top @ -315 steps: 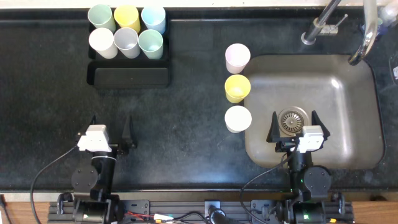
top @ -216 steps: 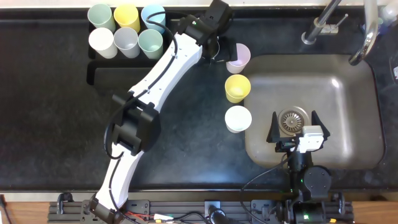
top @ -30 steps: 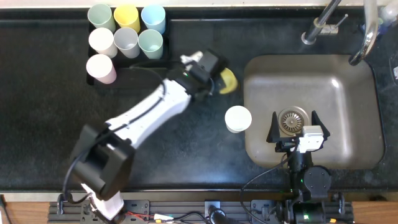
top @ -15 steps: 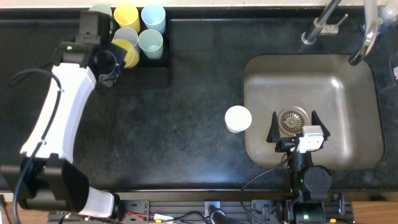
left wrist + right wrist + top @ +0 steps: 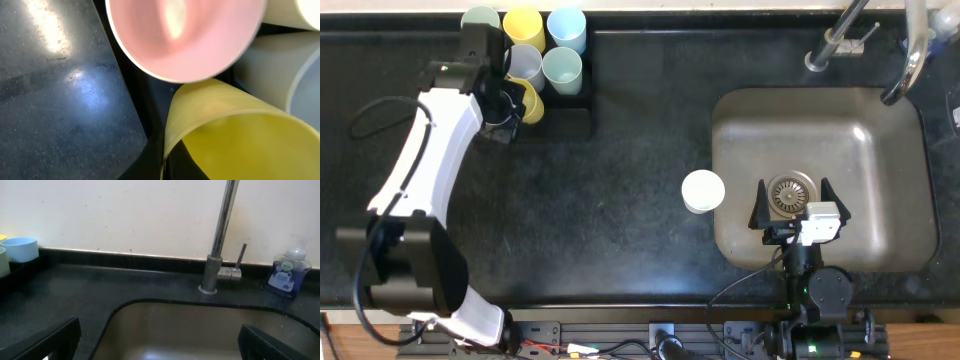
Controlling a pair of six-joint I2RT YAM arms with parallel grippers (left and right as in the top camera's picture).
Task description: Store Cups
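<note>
You're at the placing step: your left hand point(image 5: 513, 100), clamped on the yellow cup point(image 5: 532, 100) at upper left, hangs over the tray point(image 5: 563, 123) beside the pink cup point(image 5: 185, 35); next, lower and release.

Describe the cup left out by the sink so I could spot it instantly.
Find the steel sink set into the right side of the black countertop. Just off its left rim, level with the drain, stands a lone white cup. All the other cups are gathered at the black tray in the far left corner, so this one has no neighbour.
</note>
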